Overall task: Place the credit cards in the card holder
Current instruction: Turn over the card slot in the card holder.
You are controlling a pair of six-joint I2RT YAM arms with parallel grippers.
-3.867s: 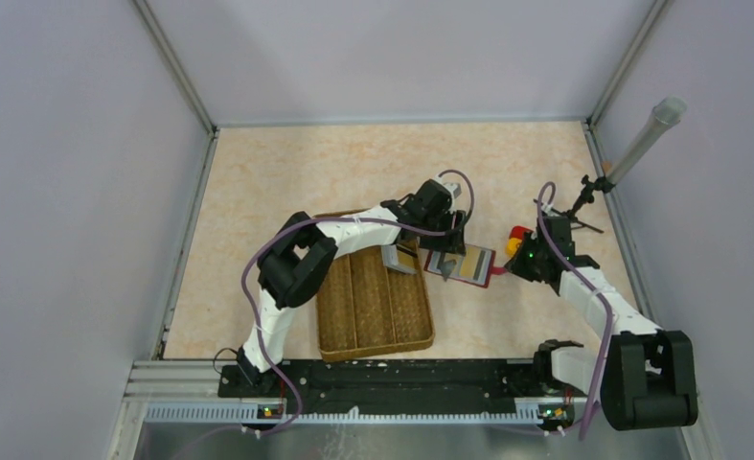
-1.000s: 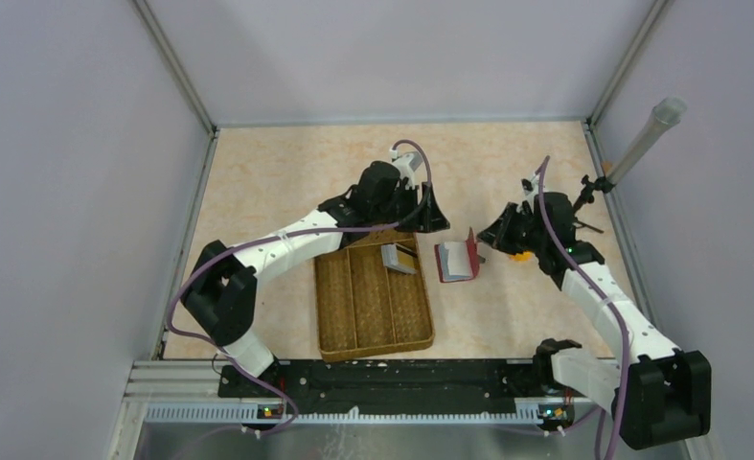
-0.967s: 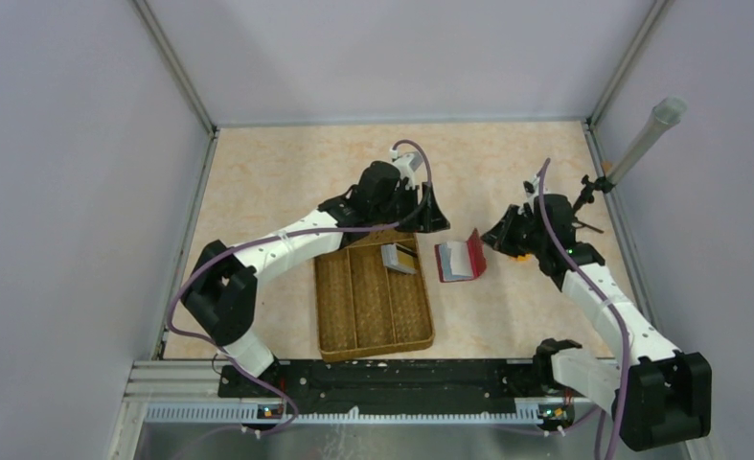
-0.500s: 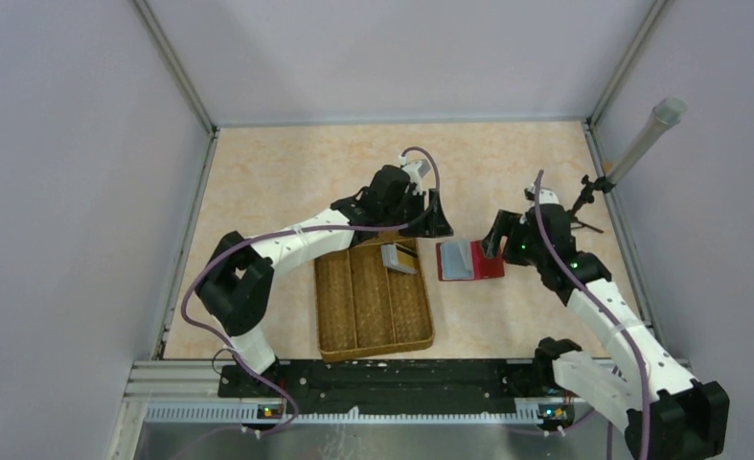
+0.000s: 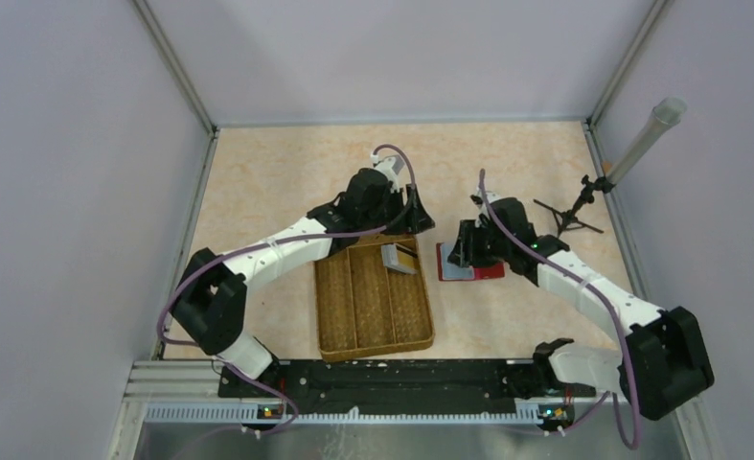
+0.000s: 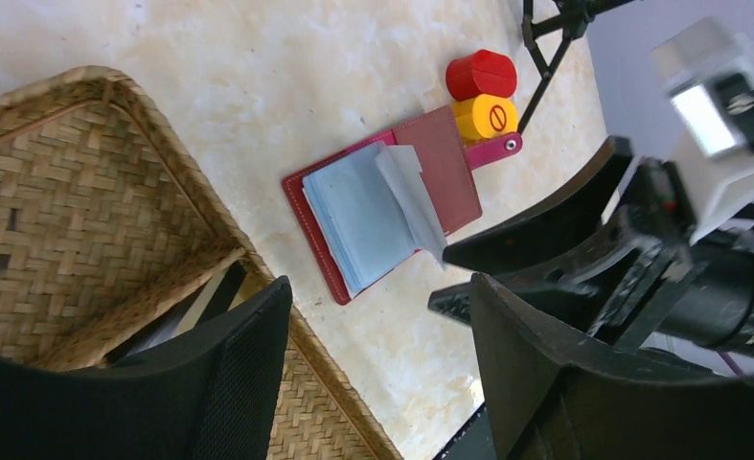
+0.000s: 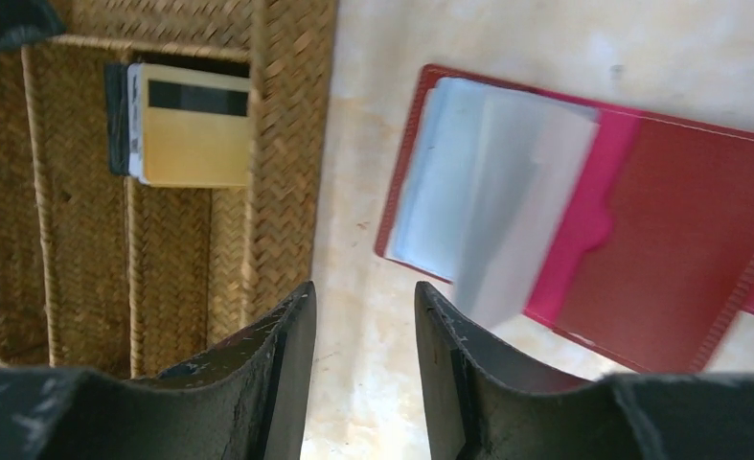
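The card holder [image 5: 488, 271] lies open on the table just right of the tray, its pale blue sleeves [image 6: 358, 216] up and its red cover [image 7: 684, 254] flat. One loose sleeve page [image 7: 516, 206] stands up. The credit cards [image 7: 195, 129], a gold one over a grey one, rest in the tray's far right compartment [image 5: 399, 257]. My right gripper [image 7: 363, 287] hovers over the holder's left edge [image 5: 457, 251], open and empty. My left gripper [image 6: 377, 287] is open and empty above the tray's far right corner [image 5: 417, 218].
A brown woven divided tray [image 5: 373, 311] sits in the middle of the table. A round yellow-and-red object [image 6: 483, 94] lies past the holder's strap. A black tripod stand [image 5: 566, 215] with a grey tube [image 5: 646, 139] occupies the back right. Walls enclose the table.
The right gripper let go of the raised cover and the holder dropped open flat. The right arm swung left over it. The left arm drew back slightly to the left.
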